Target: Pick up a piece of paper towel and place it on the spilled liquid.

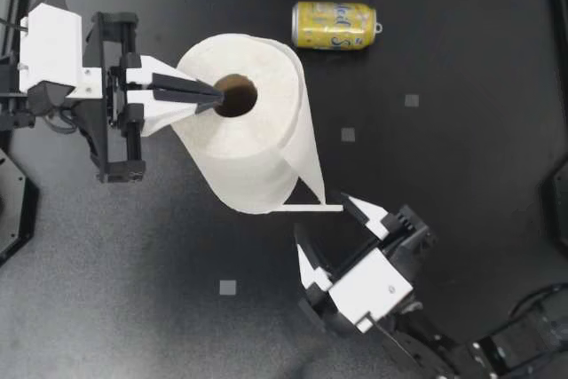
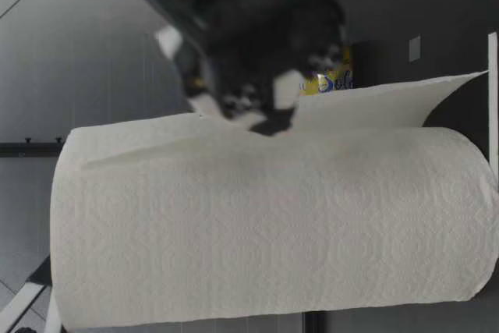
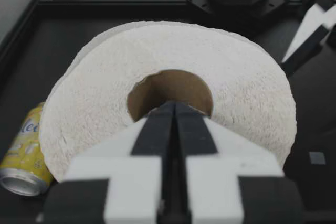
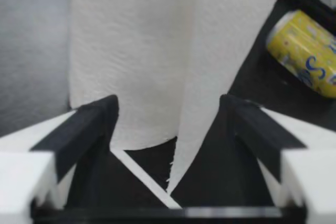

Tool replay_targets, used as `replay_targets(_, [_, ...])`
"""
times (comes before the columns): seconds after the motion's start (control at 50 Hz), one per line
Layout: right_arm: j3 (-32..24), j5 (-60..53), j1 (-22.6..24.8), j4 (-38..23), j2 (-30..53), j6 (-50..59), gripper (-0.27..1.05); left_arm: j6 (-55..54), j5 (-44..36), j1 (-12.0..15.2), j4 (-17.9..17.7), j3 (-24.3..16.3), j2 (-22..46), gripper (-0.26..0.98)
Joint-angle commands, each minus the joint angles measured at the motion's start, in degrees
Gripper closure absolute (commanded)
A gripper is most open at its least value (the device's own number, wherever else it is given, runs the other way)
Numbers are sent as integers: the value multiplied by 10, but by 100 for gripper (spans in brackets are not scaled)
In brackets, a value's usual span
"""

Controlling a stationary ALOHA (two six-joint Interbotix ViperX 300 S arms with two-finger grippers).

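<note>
The roll [image 1: 253,153] is apparently steadied upright mid-table by the left gripper [image 1: 211,95], closed tight, tips in the core [image 1: 238,97]. The loose sheet [image 1: 304,144] is faced, untouched, by the right gripper [image 1: 325,217], spread wide, presumably for tearing.

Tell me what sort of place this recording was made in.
Probably a robot test bench: a black table with grey square markers, the left gripper and right gripper over it, and two props, a paper towel roll and yellow can.

White paper towel roll [image 1: 240,144] stands upright (brown cardboard core [image 1: 240,95] showing on top) left of the tabletop's [image 1: 461,219] middle, its loose sheet [image 1: 303,144] hanging down one side.
</note>
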Motion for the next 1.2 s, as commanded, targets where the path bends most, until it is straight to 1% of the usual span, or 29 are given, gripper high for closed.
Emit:
replay_targets(0.0, [-10,7,-10,0,-4,5,3,-1,2,2,-1,-7,-2,63])
replay_targets(0.56, [-15,15,-68,-1,6,6,3,0,2,2,-3,-6,-2,63])
replay_targets(0.82, [-6,68,-76,-1,-4,6,3,0,1,2,-3,-1,-2,63])
replay_targets(1.18, [-5,44,-115,-18,-9,6,3,0,-3,2,-3,2,-2,63])
